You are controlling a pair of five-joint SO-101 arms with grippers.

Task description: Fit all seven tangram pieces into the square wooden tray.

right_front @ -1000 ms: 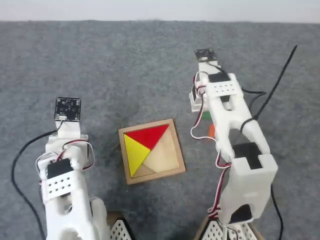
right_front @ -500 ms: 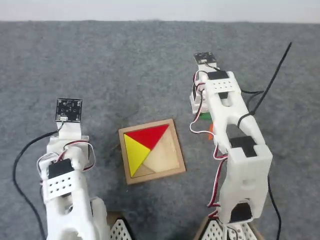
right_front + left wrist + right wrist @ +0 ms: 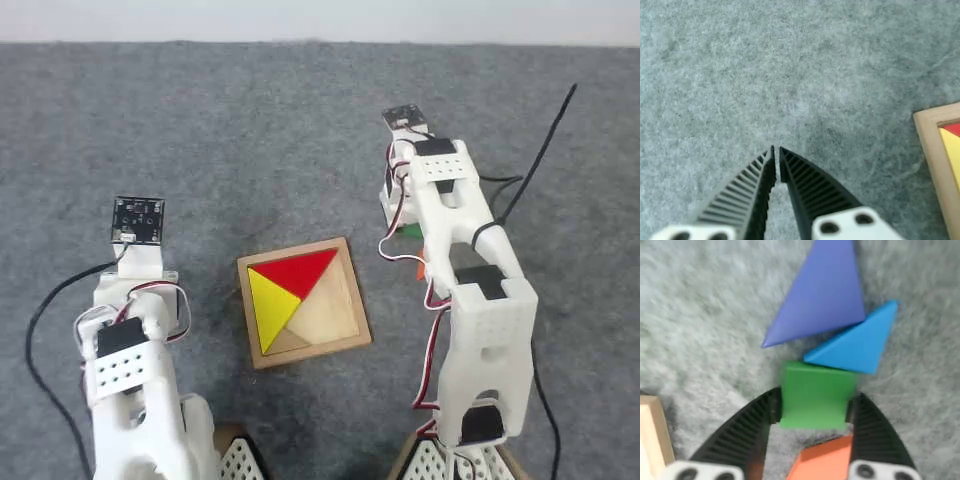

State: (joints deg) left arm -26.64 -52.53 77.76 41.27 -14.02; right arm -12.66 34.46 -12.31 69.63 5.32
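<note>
The square wooden tray [image 3: 292,249] holds two of the seven pieces: a large red triangle [image 3: 303,270] along its far side and a large yellow triangle [image 3: 267,305] along its left side, meeting at the tray's middle. The other half of the floor is bare pale wood, so I judge the job well short of halfway, with five pieces left to fit.

Right of the tray, four loose pieces sit bunched on the grey carpet [image 3: 220,140]. These are a green square [image 3: 815,385], a light blue triangle [image 3: 857,342] touching its far edge, a dark blue triangle [image 3: 822,295] beyond that, and an orange piece [image 3: 822,460] on the near side. The right gripper [image 3: 816,396] straddles the green square, its jaws pinching the two opposite sides (the contact looks snug). Left of the tray, the left gripper [image 3: 776,155] hangs over bare carpet with its jaws almost pressed together, holding nothing.
</note>
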